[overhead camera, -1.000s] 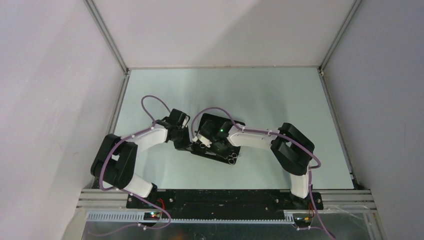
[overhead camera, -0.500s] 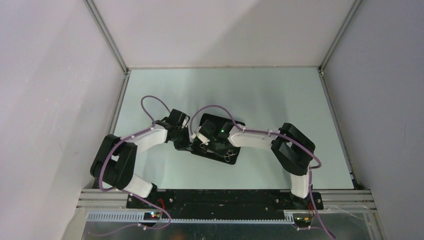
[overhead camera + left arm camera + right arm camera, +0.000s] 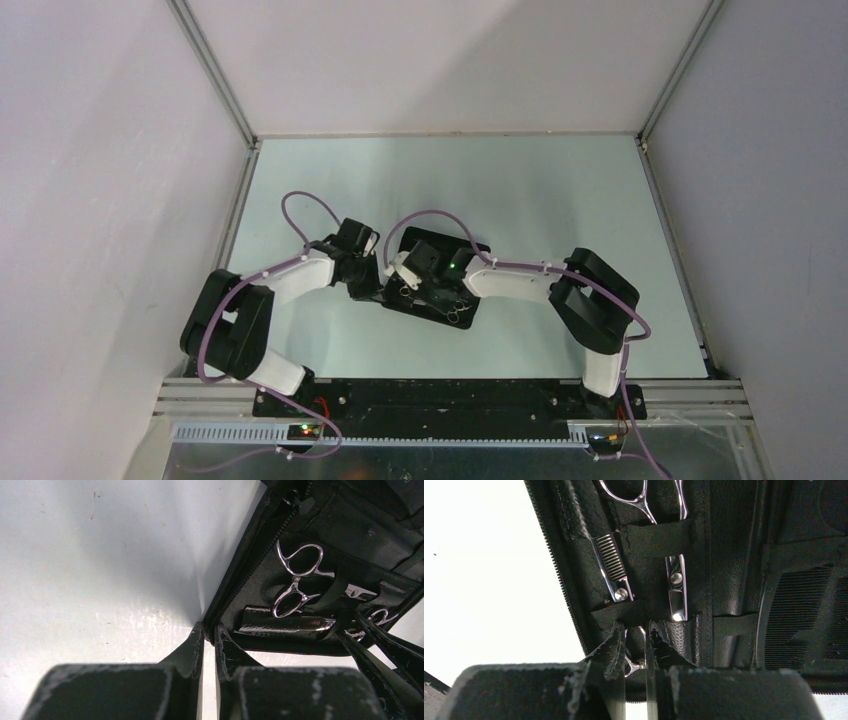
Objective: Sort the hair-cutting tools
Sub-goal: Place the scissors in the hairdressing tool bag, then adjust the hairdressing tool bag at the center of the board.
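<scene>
right elbow [image 3: 598, 300] has swung outward. only my wrist views show this: right fingers [image 3: 636, 632] pinch 1 scissors [image 3: 610, 562] handle inside the case [image 3: 734, 555]; left fingers [image 3: 208, 628] sit nearly pressed together at its zip edge.

Robotics lab test cell: bare white walls [image 3: 100, 150], aluminium frame [image 3: 210, 66], pale table [image 3: 540, 190], cabled left arm [image 3: 300, 272] and right arm [image 3: 510, 281] bolted on.
</scene>
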`<state>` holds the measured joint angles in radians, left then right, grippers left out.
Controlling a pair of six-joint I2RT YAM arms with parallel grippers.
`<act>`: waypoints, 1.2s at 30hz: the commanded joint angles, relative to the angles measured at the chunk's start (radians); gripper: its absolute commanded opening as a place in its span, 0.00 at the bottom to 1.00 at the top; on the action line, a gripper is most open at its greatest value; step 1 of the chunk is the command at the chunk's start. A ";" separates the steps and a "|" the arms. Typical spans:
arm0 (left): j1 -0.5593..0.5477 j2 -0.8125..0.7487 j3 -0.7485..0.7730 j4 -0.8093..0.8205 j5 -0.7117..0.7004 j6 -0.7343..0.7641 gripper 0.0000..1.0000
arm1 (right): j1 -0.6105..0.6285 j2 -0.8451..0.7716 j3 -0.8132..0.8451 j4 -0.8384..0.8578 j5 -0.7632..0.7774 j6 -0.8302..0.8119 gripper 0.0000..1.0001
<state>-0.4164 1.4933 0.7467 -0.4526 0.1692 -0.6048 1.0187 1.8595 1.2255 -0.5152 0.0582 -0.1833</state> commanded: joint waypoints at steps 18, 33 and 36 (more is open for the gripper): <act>0.007 -0.148 0.014 -0.082 -0.057 -0.008 0.43 | -0.175 -0.282 -0.058 0.095 -0.134 0.094 0.66; 0.037 0.031 0.449 -0.156 -0.080 0.251 0.99 | -0.382 -0.364 -0.158 0.132 -0.207 0.304 0.82; 0.037 0.119 0.571 -0.136 -0.093 0.290 1.00 | -0.254 -0.396 -0.203 0.108 -0.086 0.284 0.83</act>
<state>-0.3847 1.5375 1.1885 -0.6106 0.0975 -0.4316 0.6292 1.5322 1.0634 -0.3878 -0.1539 0.0803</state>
